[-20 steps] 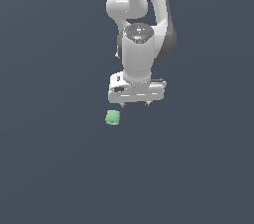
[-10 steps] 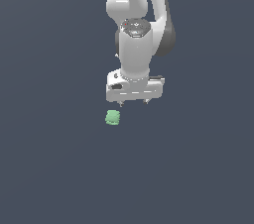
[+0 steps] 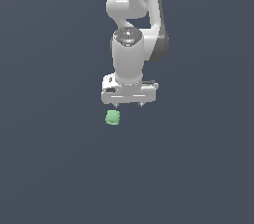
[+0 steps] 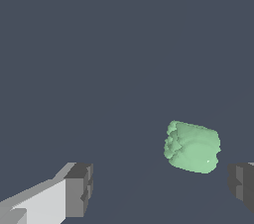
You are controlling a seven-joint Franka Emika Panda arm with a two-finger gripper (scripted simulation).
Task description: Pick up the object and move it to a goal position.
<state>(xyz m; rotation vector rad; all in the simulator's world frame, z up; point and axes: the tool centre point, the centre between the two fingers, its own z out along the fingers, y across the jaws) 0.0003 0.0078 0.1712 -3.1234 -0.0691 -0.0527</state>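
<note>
Exterior view: object [image 3: 113, 118] below end effector [image 3: 129, 104]

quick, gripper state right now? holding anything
Gripper: open, holding nothing; the green block lies apart from both fingers.

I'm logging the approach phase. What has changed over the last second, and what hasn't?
The gripper has come down slightly and shifted a little toward the exterior view's left, closing on the green object. Its jaws stay open and empty; in the wrist view the object lies between the fingers, nearer one of them. Nothing was grasped or released. The object has stayed in place.
</note>
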